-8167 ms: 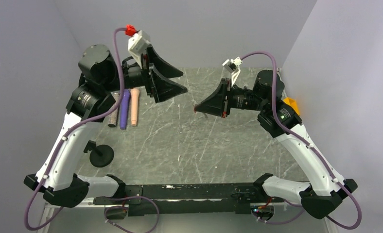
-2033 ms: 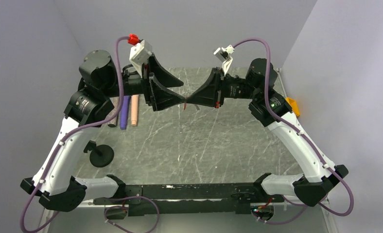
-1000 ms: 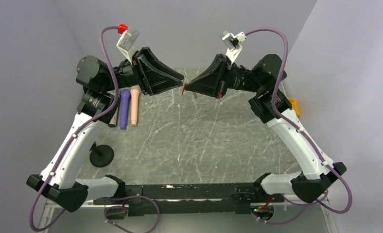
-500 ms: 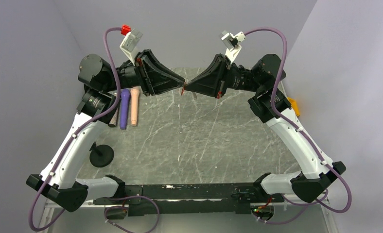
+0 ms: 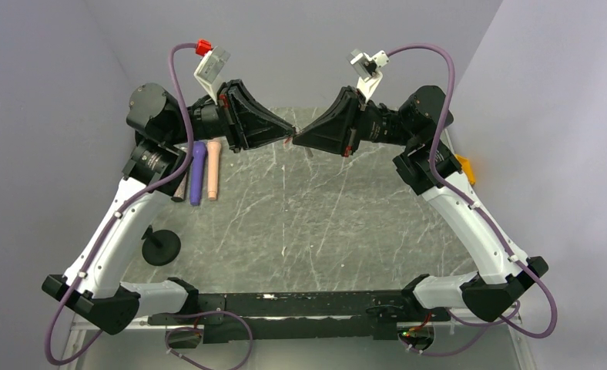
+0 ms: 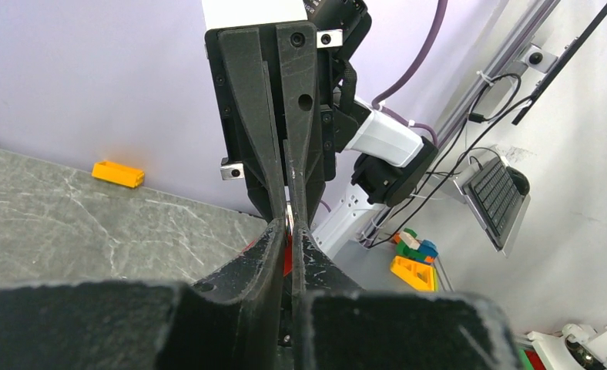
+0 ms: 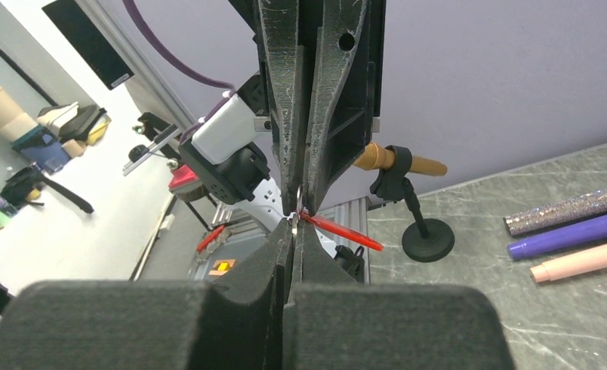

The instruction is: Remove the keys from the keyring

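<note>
Both arms meet tip to tip high above the far middle of the table. The keyring [image 5: 289,141] is a tiny red tag with a thin metal ring, caught between the two tips. My right gripper [image 5: 295,139] [image 7: 294,225] is shut on the metal ring, and the red tag [image 7: 343,232] sticks out sideways from it. My left gripper [image 5: 286,139] [image 6: 289,225] has its jaws drawn in to a narrow slit with the red tag [image 6: 287,258] inside. The keys cannot be told apart from the ring.
A glitter microphone [image 5: 181,185], a purple microphone [image 5: 198,173] and a pink microphone [image 5: 212,169] lie at the left of the marble table [image 5: 300,223]. A black round stand [image 5: 160,247] sits nearer left. A yellow-orange box [image 5: 461,166] rests by the right wall.
The left gripper's jaws have narrowed around the keyring. The right gripper has stayed shut and risen.
</note>
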`<action>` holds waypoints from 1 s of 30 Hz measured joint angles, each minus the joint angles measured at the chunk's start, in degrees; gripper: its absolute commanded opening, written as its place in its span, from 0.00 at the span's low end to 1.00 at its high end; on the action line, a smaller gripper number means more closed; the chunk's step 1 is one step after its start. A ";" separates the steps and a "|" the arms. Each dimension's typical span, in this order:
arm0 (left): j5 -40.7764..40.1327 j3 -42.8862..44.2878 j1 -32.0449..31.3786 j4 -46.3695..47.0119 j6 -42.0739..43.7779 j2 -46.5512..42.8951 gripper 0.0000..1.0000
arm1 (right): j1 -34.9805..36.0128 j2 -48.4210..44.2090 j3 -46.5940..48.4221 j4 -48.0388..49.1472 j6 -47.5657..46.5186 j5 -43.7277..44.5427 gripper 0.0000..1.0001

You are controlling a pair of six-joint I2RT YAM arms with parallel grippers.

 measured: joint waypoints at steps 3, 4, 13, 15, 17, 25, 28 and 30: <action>-0.28 0.07 -0.17 -0.50 0.39 0.02 0.07 | 0.00 0.00 0.00 -0.17 -0.07 -0.15 0.00; -0.42 0.22 -0.24 -0.79 0.46 0.07 0.05 | 0.00 0.00 0.00 -0.24 -0.09 -0.20 0.00; -1.27 2.45 -1.40 -4.66 3.45 0.42 0.00 | -0.09 -0.02 0.39 -0.42 -0.61 -1.09 0.00; -1.57 3.78 -1.86 -6.84 5.07 0.81 0.00 | -0.24 -0.02 0.68 -0.87 -0.87 -1.40 0.00; -1.88 5.95 -2.45 -10.27 7.48 1.51 0.00 | -0.39 -0.13 0.83 -1.46 -1.38 -1.60 0.00; -5.05 14.84 -5.53 -27.12 19.85 3.87 0.00 | -0.63 -1.33 0.92 -5.88 -4.15 -1.97 0.00; -5.70 15.06 -5.86 -30.08 22.12 3.89 0.00 | -0.63 -1.36 0.92 -8.52 -5.40 -2.16 0.00; -5.81 15.34 -5.95 -31.93 23.28 4.17 0.00 | -0.66 -1.36 0.92 -10.43 -6.21 -2.19 0.00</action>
